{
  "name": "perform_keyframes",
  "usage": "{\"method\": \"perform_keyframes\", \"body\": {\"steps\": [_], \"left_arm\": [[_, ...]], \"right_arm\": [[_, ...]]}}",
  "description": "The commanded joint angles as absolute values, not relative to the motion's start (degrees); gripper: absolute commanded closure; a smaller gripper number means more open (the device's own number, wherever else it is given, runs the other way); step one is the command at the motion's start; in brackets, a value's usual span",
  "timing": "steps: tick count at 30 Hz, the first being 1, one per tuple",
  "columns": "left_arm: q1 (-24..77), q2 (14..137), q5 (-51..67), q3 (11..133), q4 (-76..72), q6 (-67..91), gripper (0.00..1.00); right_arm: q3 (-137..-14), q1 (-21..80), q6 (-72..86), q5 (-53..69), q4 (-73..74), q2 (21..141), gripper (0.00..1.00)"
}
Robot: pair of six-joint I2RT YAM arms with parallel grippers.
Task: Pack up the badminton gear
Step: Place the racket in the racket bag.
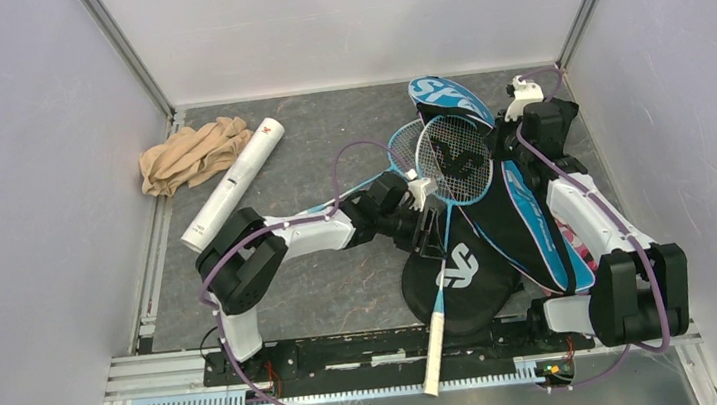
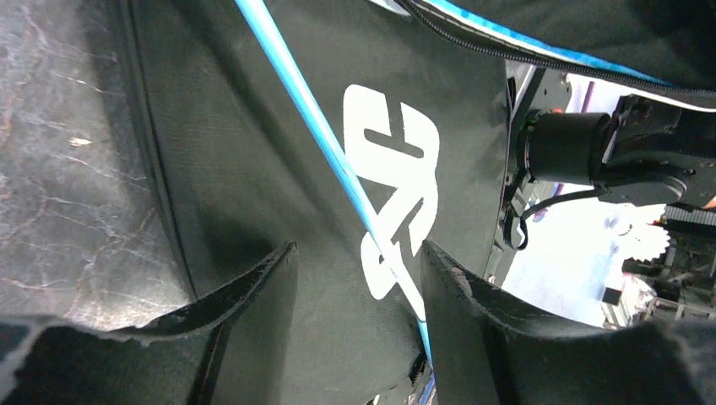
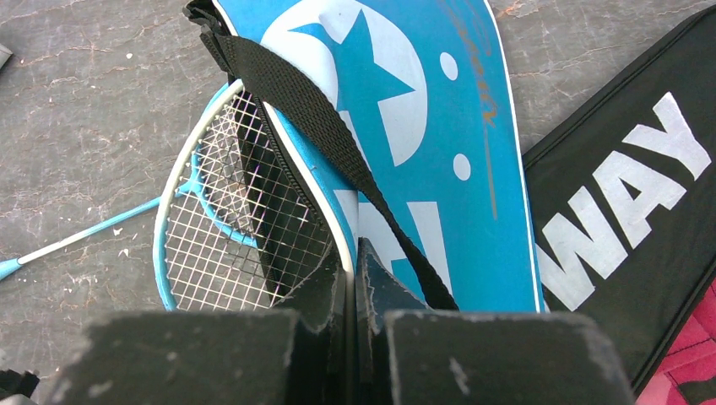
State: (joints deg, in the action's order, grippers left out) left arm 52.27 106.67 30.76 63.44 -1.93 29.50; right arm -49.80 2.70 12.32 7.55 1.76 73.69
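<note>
Blue racket shaft (image 2: pixel 314 125) passes through released left claw (image 2: pixel 359 247); right claw (image 3: pixel 353 255) clenches blue cover (image 3: pixel 473 169).

Arms (image 1: pixel 312 229): white shells, black joint housings; purple cables (image 1: pixel 342 159) looped alongside; pincer pads (image 2: pixel 253 295) black, frayed.

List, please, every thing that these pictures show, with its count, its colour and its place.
cloth: one, tan, far left corner of the table
tube: one, white, lying beside the cloth
rackets: two, blue and pale frames, heads overlapping far centre-right; one white handle reaches past the near edge
blue cover: one, white print, far right, partly over one racket head
black covers: two it seems, white print, centre-right under the rackets
pink item: one, mostly hidden beside the right arm; cannot tell what
table: one, dark grey
left gripper: open, over a black cover, a racket shaft between its fingers
right gripper: shut on the blue cover's edge
</note>
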Motion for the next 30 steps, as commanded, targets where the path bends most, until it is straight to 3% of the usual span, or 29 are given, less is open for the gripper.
{"method": "perform_keyframes", "body": {"steps": [1,17,25,30], "left_arm": [[53.48,107.4,33.39,62.29,-5.72,26.54,0.4],[55.27,113.28,37.74,63.02,-12.17,34.4,0.66],[55.08,113.37,38.58,65.0,-12.33,39.22,0.96],[53.88,112.07,38.43,68.16,-10.3,43.7,0.98]], "right_arm": [[-50.71,2.41,12.23,7.91,-0.84,72.69,1.0],[-50.19,2.39,12.4,9.14,-1.21,72.99,1.0],[-48.43,2.39,12.53,8.36,-2.1,70.97,1.0],[-44.56,2.44,13.43,7.98,-4.64,68.14,1.0]]}}
